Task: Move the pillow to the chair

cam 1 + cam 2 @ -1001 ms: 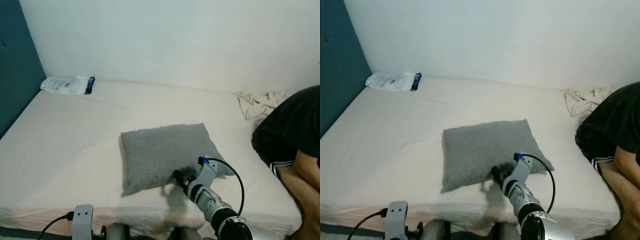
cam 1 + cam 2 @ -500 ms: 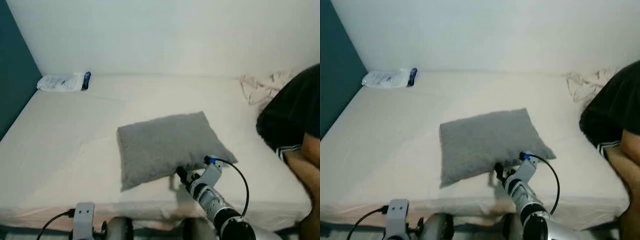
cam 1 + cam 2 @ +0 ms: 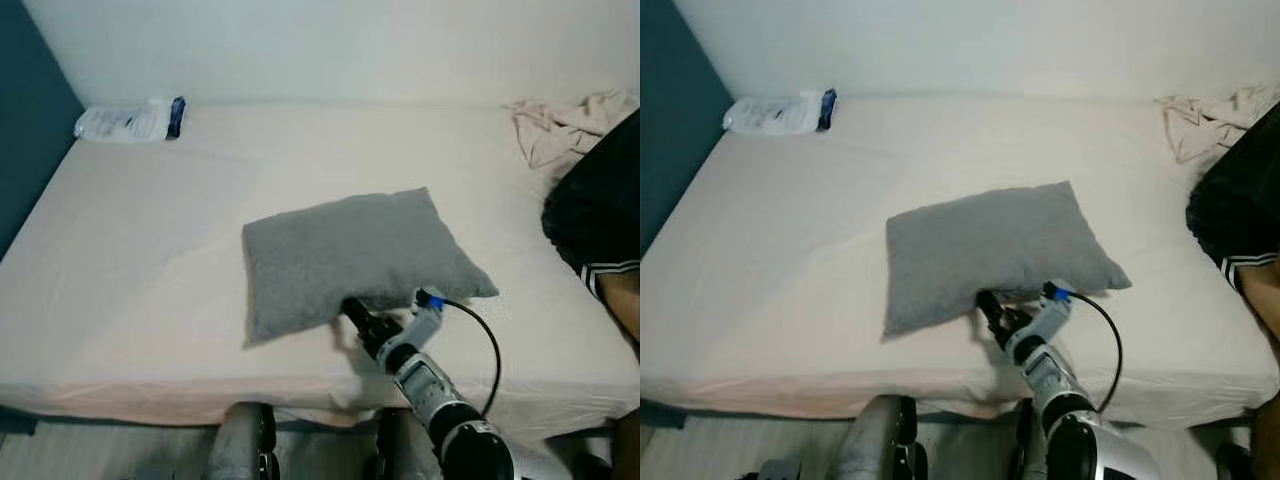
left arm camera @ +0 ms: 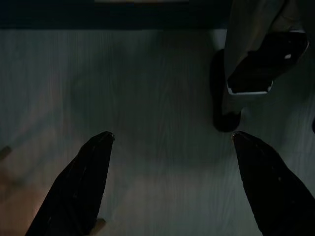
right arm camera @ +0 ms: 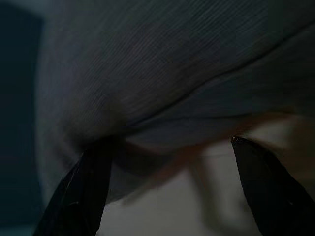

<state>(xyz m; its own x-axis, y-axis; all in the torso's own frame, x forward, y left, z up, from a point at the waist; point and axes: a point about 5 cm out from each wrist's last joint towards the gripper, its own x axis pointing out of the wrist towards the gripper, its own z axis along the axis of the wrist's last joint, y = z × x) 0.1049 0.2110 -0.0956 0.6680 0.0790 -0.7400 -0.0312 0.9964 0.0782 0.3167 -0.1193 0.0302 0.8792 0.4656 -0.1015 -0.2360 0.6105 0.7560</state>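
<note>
The bed [image 3: 130, 250] now sits higher in the head views than a second ago, and its near edge and the floor below have come into sight, so the camera has shifted rather than the bedding. The left arm's wrist block, at the bottom left a second ago, is no longer seen there.

The pillow [image 3: 360, 255] lies flat near the middle of the bed, toward the near edge. It is grey and rectangular, with its long axis running across the bed from the robot's left to its right, the right end tipped a little away from the robot. It looks turned slightly from a second ago, though the camera's shift makes that uncertain.

A person [image 3: 600, 230] in dark clothing sits at the bed's right edge, well apart from the pillow. A crumpled cloth [image 3: 560, 125] lies in the far right corner and a white packet [image 3: 125, 120] in the far left corner.

The right gripper [image 3: 357, 316] has come up to the pillow's near edge; its fingers [image 5: 88, 191] are spread, with the grey fabric just ahead of them. The left gripper [image 4: 170, 187] hangs over the wood floor [image 4: 147, 88], fingers spread wide.
</note>
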